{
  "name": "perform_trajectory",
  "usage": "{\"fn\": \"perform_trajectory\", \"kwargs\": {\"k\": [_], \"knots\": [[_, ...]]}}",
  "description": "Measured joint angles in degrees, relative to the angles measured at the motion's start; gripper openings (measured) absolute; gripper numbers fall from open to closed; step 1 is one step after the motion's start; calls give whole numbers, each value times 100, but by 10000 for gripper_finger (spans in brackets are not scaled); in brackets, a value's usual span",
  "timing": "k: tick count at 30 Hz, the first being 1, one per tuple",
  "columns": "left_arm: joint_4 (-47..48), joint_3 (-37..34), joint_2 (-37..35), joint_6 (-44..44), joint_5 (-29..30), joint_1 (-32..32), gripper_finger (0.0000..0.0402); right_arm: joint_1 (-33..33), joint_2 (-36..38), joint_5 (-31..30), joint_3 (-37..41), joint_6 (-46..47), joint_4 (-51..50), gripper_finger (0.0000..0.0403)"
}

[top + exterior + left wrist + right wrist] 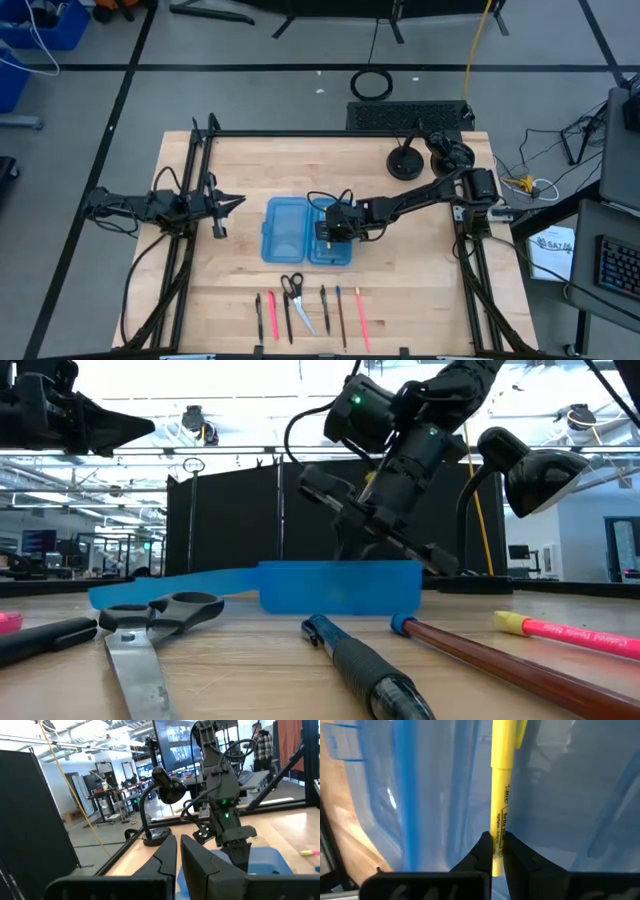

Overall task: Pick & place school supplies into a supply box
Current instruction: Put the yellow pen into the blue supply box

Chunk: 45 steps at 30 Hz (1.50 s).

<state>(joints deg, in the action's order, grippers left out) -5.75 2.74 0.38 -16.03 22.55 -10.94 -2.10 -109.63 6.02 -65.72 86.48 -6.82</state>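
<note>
Right gripper point(495, 851) clamps yellow pen point(500, 795) inside supply box point(283, 232), mid-compartment.

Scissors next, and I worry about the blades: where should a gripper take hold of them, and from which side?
Judging from the high view, grip the scissors across the closed silver blades just below the black handles, coming straight down. They lie flat, handles toward the supply box, with pens close on both sides.

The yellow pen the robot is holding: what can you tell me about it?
The yellow pen is a slim, plastic-looking highlighter with black print along its barrel and a clip near the far end. The right gripper pinches it between its dark fingers, over the inside of the open blue box. Whether it touches the box floor cannot be told.
</note>
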Motion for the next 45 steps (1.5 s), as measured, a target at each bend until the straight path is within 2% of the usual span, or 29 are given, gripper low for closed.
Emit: {"fn": "perform_trajectory", "kwargs": {"k": [4,12,21,39,45], "knots": [[-5,0,0,0,2,0,31,14,-2,-6,-1,9,-84,24],[-20,0,0,-2,2,0,31,14,7,-6,-51,-52,-556,12],[-51,0,0,-27,0,-1,31,49,10,-184,-997,-609,-1985,12],[-53,0,0,162,-5,-1,31,-209,0,-159,-1077,-187,-2255,12],[-48,0,0,168,-5,0,31,-209,40,-169,-1077,-145,-2740,12]]}}
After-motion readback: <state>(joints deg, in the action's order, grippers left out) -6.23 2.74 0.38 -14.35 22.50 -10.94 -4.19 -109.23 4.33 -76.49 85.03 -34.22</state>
